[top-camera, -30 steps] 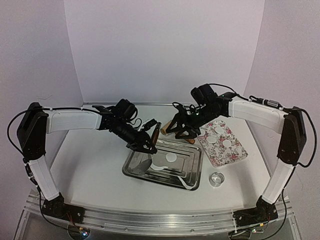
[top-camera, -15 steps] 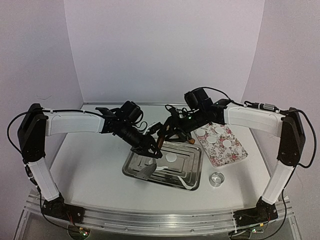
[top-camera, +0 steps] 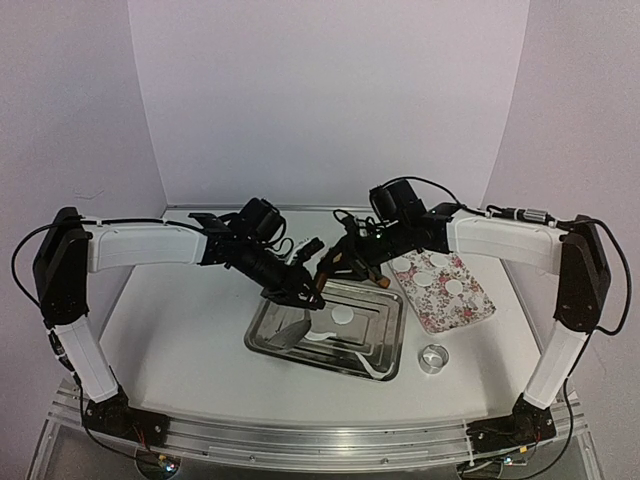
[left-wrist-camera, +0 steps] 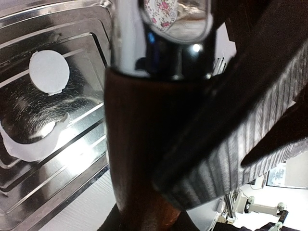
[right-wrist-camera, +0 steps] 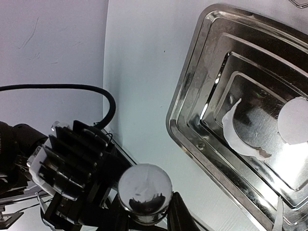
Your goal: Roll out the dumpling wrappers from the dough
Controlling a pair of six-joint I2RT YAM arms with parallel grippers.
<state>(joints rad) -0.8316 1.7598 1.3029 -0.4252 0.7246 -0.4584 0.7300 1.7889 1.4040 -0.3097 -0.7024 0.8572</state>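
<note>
Right hand (top-camera: pixel 334 268) has just clamped the chrome-capped brown-handled scraper (left-wrist-camera: pixel 144 159) my left hand (top-camera: pixel 307 292) already grips; a handover looks next.

I count two arms, the left arm (top-camera: pixel 150 245) and the right arm (top-camera: pixel 500 238). One rolling pin (top-camera: pixel 318 272). One metal tray (top-camera: pixel 385 345) and one floral tray (top-camera: pixel 470 310). One clear ring cutter (top-camera: pixel 433 357). Five dumpling wrappers (top-camera: pixel 342 315): one in the metal tray, four on the floral tray. Two dough scraps (top-camera: pixel 322 336).
</note>
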